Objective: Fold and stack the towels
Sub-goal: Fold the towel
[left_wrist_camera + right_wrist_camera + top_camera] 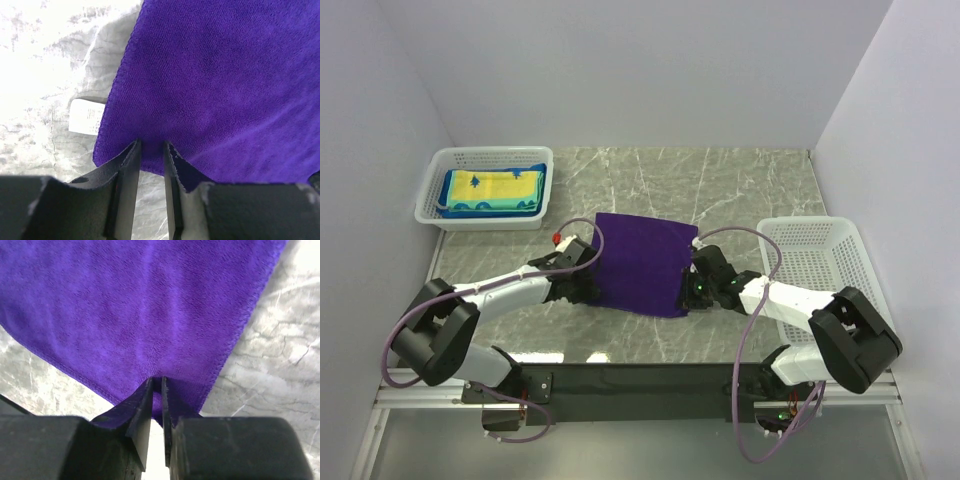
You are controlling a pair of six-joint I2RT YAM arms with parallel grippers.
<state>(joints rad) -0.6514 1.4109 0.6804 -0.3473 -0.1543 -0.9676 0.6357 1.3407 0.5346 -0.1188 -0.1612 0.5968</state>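
Purple towel (640,262) lies spread flat mid-table (740,180), a bit skewed, right btwn your two arms.

L gripper (582,272) is low at the towel's left edge, toward the near corner. Wrist view: fingers (131,170) stand close w/ a slim gap, and the towel's hem dips into the mouth of that gap. Some cloth lies beneath the fingers. Can't tell if the hem is actually pinched.

R gripper (692,287) is low at the towel's right edge, toward the near corner. Wrist view: jaws nearly together w/ a ridge of cloth nipped up btwn the tips, so you've got hold of the hem on this side.

A white tag (87,116) pokes out from under the towel's edge, by the L gripper.

Far-left basket (430,195) holds a folded yellow towel (498,185) w/ blue border. Right basket (810,222) sits just beside the R arm, apart from the purple towel.
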